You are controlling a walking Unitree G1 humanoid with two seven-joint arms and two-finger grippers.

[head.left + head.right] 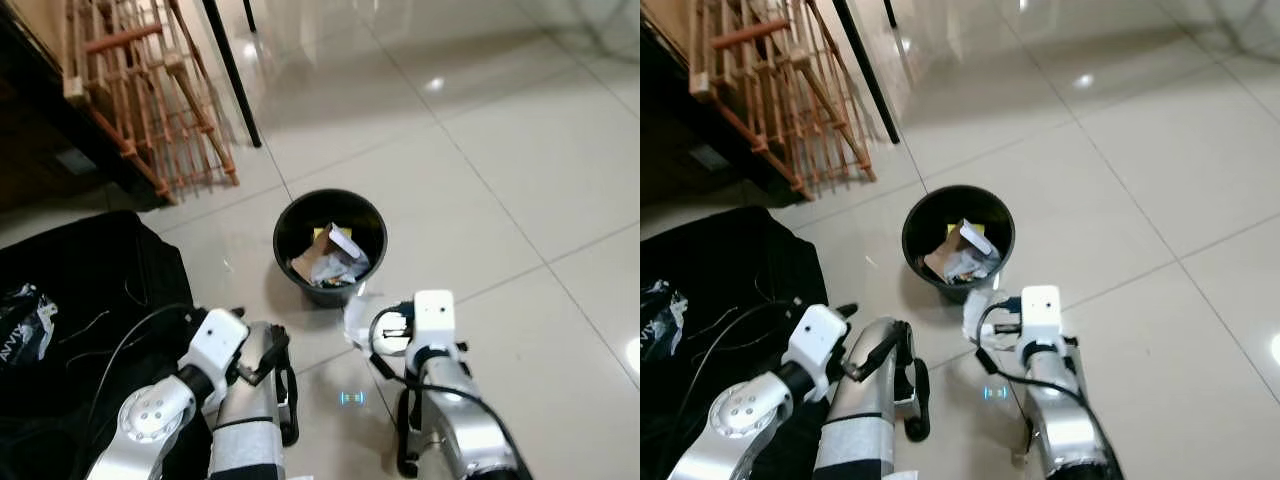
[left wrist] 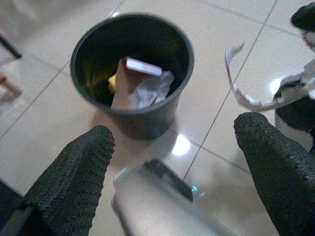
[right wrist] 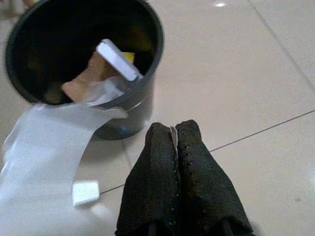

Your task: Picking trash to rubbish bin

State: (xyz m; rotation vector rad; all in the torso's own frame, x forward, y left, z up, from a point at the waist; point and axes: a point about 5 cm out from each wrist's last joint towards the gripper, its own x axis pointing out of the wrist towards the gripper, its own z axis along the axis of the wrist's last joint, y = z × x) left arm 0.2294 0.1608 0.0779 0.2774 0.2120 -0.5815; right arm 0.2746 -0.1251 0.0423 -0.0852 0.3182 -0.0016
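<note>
A black round rubbish bin (image 1: 300, 212) stands on the tiled floor in front of me, holding crumpled paper, a brown piece and a white box (image 1: 335, 260). My right gripper (image 3: 174, 130) is shut on a thin white plastic sheet (image 3: 47, 147). The sheet hangs beside the bin's wall, with a gap between it and the rim. In the left eye view this sheet (image 1: 357, 318) sits just below the bin, in front of my right wrist. My left gripper (image 2: 174, 132) is open and holds nothing. It is well above the floor, pointing at the bin (image 2: 133, 115).
A black bag (image 1: 80, 290) lies on the floor at my left. A wooden rack (image 1: 150, 100) and a black pole (image 1: 232, 70) stand behind the bin to the left.
</note>
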